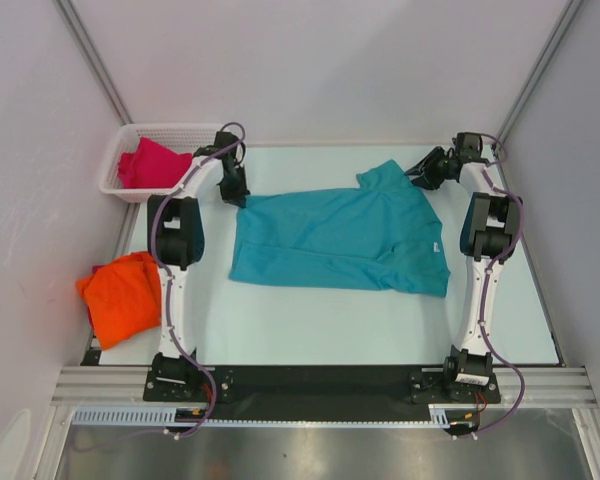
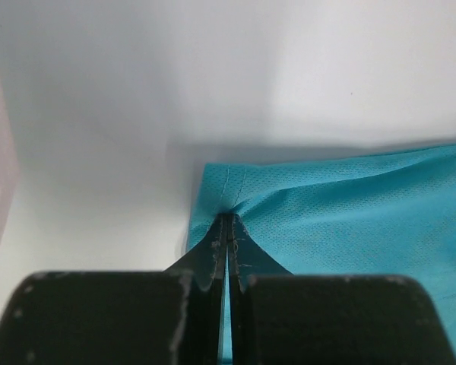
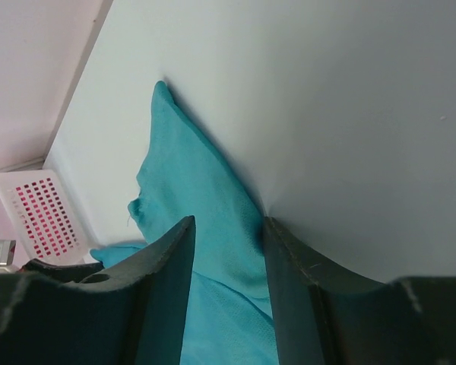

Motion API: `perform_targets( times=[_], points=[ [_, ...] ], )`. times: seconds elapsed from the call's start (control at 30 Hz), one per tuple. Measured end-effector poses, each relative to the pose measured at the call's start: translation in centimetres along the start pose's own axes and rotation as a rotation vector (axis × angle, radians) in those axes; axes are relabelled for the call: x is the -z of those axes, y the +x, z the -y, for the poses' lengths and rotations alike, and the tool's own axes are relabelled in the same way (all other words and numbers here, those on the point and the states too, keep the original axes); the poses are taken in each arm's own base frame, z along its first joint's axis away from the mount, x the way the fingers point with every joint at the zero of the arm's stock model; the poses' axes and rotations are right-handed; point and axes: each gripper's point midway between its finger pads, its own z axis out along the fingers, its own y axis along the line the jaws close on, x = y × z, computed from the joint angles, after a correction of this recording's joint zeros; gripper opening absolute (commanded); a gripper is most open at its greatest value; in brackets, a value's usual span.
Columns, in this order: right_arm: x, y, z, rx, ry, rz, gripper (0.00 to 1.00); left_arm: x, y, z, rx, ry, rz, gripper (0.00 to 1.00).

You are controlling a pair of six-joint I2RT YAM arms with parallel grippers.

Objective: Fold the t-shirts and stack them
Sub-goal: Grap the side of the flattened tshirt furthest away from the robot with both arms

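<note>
The left end effector (image 2: 228, 226) pinches the far-left corner of the teal t-shirt (image 1: 340, 240), which lies spread on the counter (image 1: 310, 330). Its long axis runs across to the right end effector (image 3: 228, 228), jaws apart astride the far-right sleeve.

A spread t-shirt (image 1: 340, 240) lies across the middle of the table (image 1: 310, 325), with the left gripper (image 1: 241, 197) at its far-left corner and the right gripper (image 1: 423, 168) at its far-right sleeve. A basket (image 1: 112, 185) in the far-left corner holds a second t-shirt (image 1: 152, 165) (bunched inside). A third t-shirt (image 1: 122, 297) lies nearer, at the table's left edge.
</note>
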Motion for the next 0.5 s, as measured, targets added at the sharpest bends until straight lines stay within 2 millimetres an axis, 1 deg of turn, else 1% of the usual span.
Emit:
perform_targets(
  times=[0.03,0.07,0.13,0.17,0.2,0.5],
  points=[
    [0.06,-0.02,0.02,0.002,0.002,-0.001,0.37,0.01,0.05,-0.02,0.000,0.000,0.001,0.00],
    [0.08,0.02,0.12,0.001,0.007,-0.007,0.28,0.00,0.08,-0.03,0.000,0.000,0.002,0.00],
    [0.08,-0.20,0.08,0.004,0.008,-0.008,0.18,0.05,0.09,-0.03,0.000,0.001,0.006,0.00],
    [0.09,-0.27,0.05,0.010,0.007,-0.009,0.06,0.07,0.11,-0.04,0.000,0.002,0.006,0.00],
    [0.12,-0.32,-0.05,0.011,0.005,-0.010,0.00,0.12,0.15,-0.04,0.000,0.001,0.006,0.00],
    [0.18,-0.17,0.08,0.033,0.008,-0.016,0.00,0.66,0.76,-0.02,-0.001,-0.003,-0.008,0.00]
  ],
)
